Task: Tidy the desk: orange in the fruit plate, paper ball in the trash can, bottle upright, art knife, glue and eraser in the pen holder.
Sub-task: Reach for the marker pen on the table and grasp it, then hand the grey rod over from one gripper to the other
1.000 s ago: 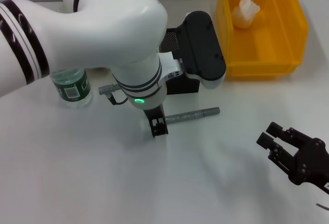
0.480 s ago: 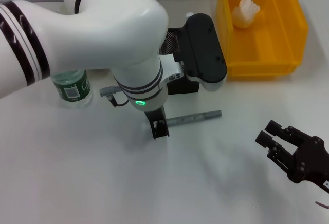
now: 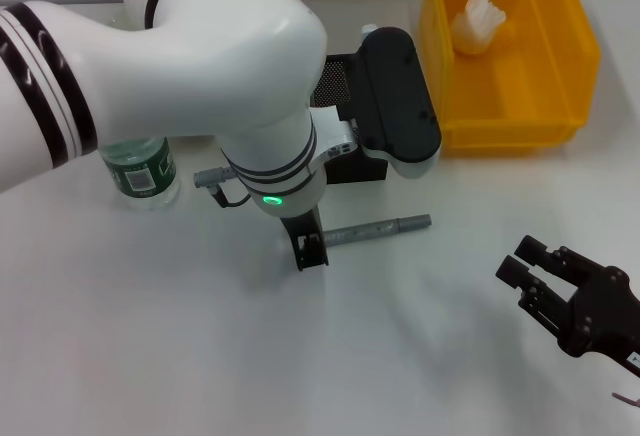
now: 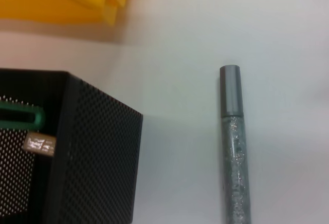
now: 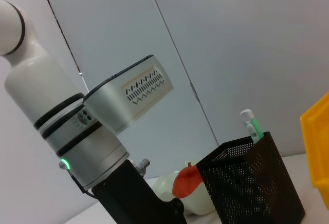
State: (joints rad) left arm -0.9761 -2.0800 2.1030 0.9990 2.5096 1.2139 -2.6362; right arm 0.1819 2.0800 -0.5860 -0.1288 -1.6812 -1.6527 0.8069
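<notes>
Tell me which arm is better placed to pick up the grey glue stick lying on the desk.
Left. The left gripper is already down at one end of the glue stick, just in front of the pen holder. The right gripper sits well off to the side.

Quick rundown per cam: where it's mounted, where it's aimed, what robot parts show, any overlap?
Head: above, looking down at the desk; left arm with left gripper at the grey art knife, right gripper open.
Left wrist: looks down on the art knife, pen holder; no fingers visible.
Right wrist: low, sideways at the left arm, pen holder.
Shared: pen holder, all views.
</notes>
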